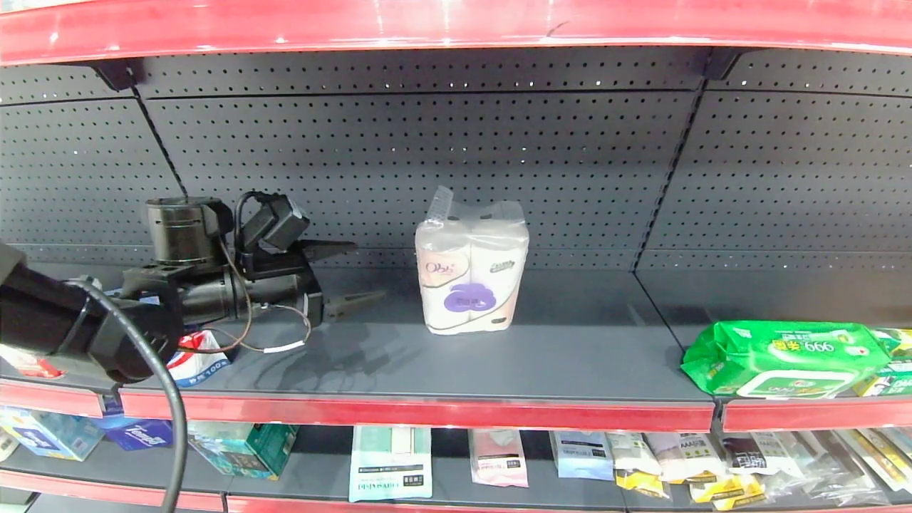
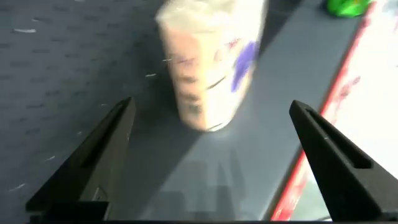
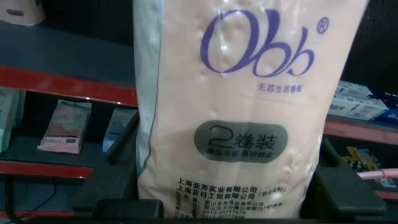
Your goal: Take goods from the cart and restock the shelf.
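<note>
Head view: the shelf (image 1: pixel 570 342) has a dark deck, a red front edge (image 1: pixel 413 412) and a perforated back panel (image 1: pixel 427 142).

1. A shelf pack (image 1: pixel 472 274) of paper rolls stands upright near the middle of the deck, close to the back panel. Nothing touches it.
2. The left hand (image 1: pixel 367 271) hangs over the deck to the left of the shelf pack, pointing toward it. It is released, fingers spread, and clear of the pack.
3. A green pack (image 1: pixel 780 360) lies flat at the front right of the deck, well apart from the shelf pack.
4. A red-and-white packet (image 1: pixel 199 356) lies at the front left, partly hidden by the left arm.
5. The tier below carries boxes (image 1: pixel 246 445) at left and flat sachets (image 1: pixel 499 456) along its front.

Left wrist view: the left hand (image 2: pixel 211 104) shows both fingers (image 2: pixel 93 168) wide apart. The shelf pack (image 2: pixel 211 62) stands beyond the fingertips, blurred, on the shelf (image 2: pixel 261 155). The green pack (image 2: pixel 348 6) lies farther along.

Right wrist view: the right hand (image 3: pixel 230 134) is grasping a held pack (image 3: pixel 249 106), a pale two-roll wrap. One finger (image 3: pixel 121 143) lies against each side of the wrap. Behind it are red-edged tiers with sachets (image 3: pixel 65 127) and boxes (image 3: pixel 364 102).
</note>
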`<state>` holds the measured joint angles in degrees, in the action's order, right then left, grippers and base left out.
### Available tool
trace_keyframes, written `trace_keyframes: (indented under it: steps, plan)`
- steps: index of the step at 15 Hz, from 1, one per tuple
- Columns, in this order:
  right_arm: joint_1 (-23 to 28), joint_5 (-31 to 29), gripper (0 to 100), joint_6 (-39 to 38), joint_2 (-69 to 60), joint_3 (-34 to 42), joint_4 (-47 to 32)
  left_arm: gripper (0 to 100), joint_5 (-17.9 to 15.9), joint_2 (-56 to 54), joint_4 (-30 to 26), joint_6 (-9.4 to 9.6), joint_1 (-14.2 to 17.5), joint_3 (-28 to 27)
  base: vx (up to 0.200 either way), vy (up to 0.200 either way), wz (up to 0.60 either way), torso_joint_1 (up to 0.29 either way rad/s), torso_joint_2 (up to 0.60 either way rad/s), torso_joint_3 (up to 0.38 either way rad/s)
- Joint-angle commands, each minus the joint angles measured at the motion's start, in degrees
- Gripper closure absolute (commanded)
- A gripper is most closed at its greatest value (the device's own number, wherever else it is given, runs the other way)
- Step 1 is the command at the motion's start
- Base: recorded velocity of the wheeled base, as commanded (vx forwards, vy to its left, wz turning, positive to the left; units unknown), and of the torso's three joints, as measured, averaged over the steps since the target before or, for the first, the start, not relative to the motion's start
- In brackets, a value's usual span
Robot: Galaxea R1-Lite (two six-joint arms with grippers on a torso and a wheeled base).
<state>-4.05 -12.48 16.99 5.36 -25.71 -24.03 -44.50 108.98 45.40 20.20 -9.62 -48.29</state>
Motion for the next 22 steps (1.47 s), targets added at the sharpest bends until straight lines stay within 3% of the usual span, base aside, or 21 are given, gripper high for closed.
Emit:
trace_keyframes:
  steps: [1,4,12,22]
  plan:
    - [0.0,0.0,100,0.06,0.09,0.05,-0.05,0,-0.59,3.96,0.13,-1.39,-1.54,-2.51,0.0,0.0,0.0,0.0,0.0,0.0]
    - [0.0,0.0,100,0.32,0.09,0.49,-0.05,0,-3.05,6.77,0.22,-1.39,-1.63,-5.59,0.0,0.0,0.0,0.0,0.0,0.0]
    - [0.0,0.0,100,1.29,0.09,0.31,-0.05,0,-2.0,13.18,3.73,-0.95,-1.72,-10.95,0.0,0.0,0.0,0.0,0.0,0.0]
    - [0.0,0.0,100,1.38,0.09,0.13,-0.05,0,-1.12,17.84,3.82,-1.13,-3.3,-17.46,0.0,0.0,0.0,0.0,0.0,0.0]
